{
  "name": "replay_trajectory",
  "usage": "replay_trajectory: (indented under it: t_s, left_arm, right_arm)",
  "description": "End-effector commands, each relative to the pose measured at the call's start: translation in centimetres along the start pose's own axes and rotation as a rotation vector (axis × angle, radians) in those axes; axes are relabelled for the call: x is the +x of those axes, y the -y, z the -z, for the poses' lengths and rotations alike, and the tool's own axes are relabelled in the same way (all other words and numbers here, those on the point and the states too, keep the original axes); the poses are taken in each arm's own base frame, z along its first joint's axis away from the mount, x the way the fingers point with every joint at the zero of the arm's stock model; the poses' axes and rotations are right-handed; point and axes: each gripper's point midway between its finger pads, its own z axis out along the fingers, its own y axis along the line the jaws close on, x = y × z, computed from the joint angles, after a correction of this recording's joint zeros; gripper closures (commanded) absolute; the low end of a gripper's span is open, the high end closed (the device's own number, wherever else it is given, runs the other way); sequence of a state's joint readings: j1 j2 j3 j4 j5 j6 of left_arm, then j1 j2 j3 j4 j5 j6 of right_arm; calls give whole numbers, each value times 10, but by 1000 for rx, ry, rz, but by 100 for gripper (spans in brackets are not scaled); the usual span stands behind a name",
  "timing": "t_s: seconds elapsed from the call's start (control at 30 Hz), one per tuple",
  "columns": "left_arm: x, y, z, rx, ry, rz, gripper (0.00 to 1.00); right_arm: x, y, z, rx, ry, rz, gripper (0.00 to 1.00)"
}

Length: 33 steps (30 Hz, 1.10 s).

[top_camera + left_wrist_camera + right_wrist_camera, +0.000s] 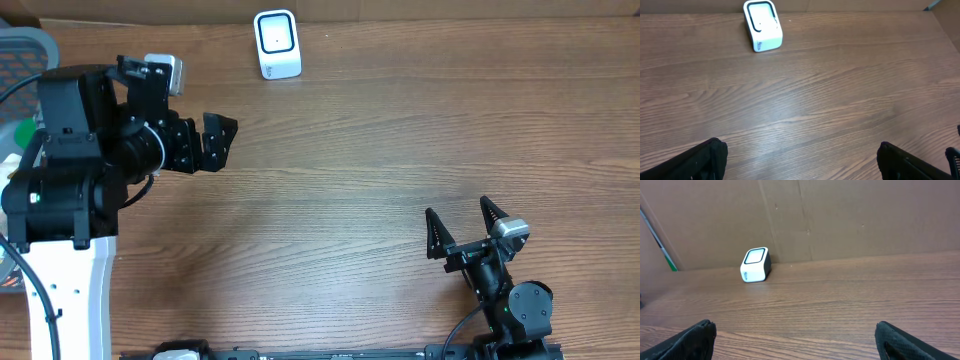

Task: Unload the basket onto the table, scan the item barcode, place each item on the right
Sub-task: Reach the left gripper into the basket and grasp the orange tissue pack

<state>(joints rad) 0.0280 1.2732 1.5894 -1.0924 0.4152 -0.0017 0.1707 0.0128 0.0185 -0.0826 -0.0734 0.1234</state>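
scanner (277,44): small, white, dark-framed window on its face; upright at the far edge of the wooden table (350,150), close against the brown cardboard wall (840,215), touched by nothing, well apart from both grippers.

left gripper (220,143): above the left side of the table, pointed to the right, fingers spread wide, holding nothing. from its own wrist camera, only the two dark fingertips (715,155) at the bottom corners, bare wood between them, scanner far ahead and to the left.

right gripper (458,208): at the near right edge, pointed toward the far side, fingers likewise wide apart and empty. from its wrist camera, scanner ahead and left of centre.

grey-rimmed basket (25,50): far left corner, mostly hidden behind the left arm; contents not clear enough to tell.
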Motion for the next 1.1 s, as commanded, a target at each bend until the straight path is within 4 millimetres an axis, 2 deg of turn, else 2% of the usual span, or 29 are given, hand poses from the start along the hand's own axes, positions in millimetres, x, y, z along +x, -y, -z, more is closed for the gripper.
replay_trajectory:
  t_s: [0.0,0.1,0.23,0.33,0.43,0.57,0.67,0.8,1.07]
  left_arm:
    - [-14,-4,9,-35,50,42,0]
    - [-27,-26,22,-166,87,148,0]
    - [-47,-61,55,-328,141,266,0]
    - [-52,-100,84,-463,167,387,0]
    - [-45,-148,114,-623,192,524,2]
    - [-17,-215,145,-833,198,720,8]
    - [13,-252,156,-896,155,871,9]
    - [51,-285,155,-939,50,1000,10]
    - [134,-334,144,-1038,-136,1170,14]
  right_arm:
    - [2,1,0,3,4,-4,0]
    - [2,1,0,3,4,-4,0]
    - [2,1,0,3,4,-4,0]
    - [2,1,0,3,4,-4,0]
    - [2,1,0,3,4,-4,0]
    - [2,1,0,3,4,-4,0]
    - [2,1,0,3,4,-4,0]
    - [2,1,0,3,4,-4,0]
    - [2,1,0,3,4,-4,0]
